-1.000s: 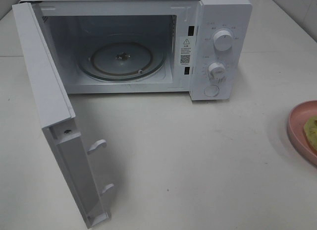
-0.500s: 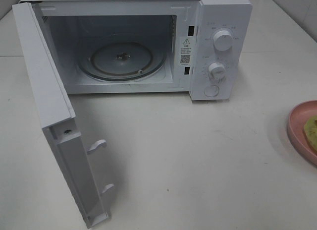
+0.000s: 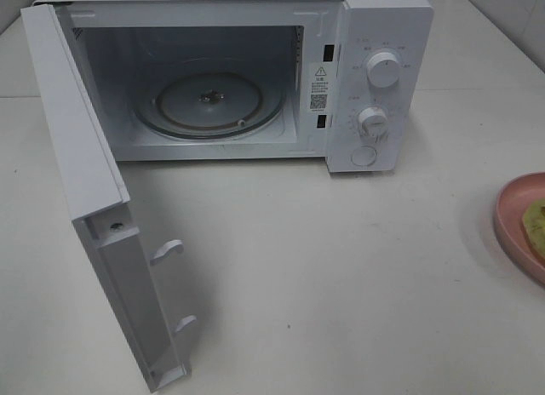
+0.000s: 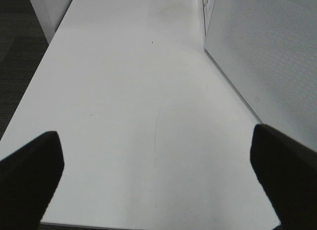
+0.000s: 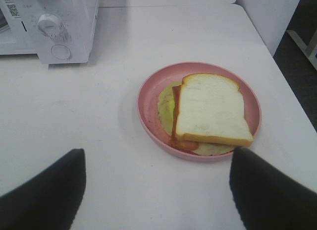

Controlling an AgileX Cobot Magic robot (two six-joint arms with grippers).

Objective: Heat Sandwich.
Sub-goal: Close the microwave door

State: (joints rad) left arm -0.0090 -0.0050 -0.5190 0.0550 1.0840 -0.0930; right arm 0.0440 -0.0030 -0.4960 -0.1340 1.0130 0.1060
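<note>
Nearest to me, in my right wrist view, my right gripper (image 5: 156, 190) hangs above the white table (image 5: 114, 116), jaws released and spread wide, holding nothing; only 2 dark fingertips (image 5: 39, 195) show, cut off by the picture's edge. Just beyond them sits the pink plate (image 5: 148, 98) carrying the sandwich (image 5: 210, 108): a white bread slice on top, with a red layer and pale green leaf peeking out beneath. What else is inside is hidden under the bread.

My left gripper (image 4: 156, 183) is likewise released and empty over bare table, its 2 fingertips cropped, with the perforated outer face of the microwave door (image 4: 267, 56) beside it.

From the high camera, neither gripper is visible. The plate is cut off at the right edge, showing only a sliver of green. The door (image 3: 85, 174) swings out toward the viewer. Farther back, the microwave (image 3: 383, 37) stands open, its glass turntable (image 3: 209, 105) bare, with 2 knobs (image 3: 383, 70) whose markings are too small to read.
</note>
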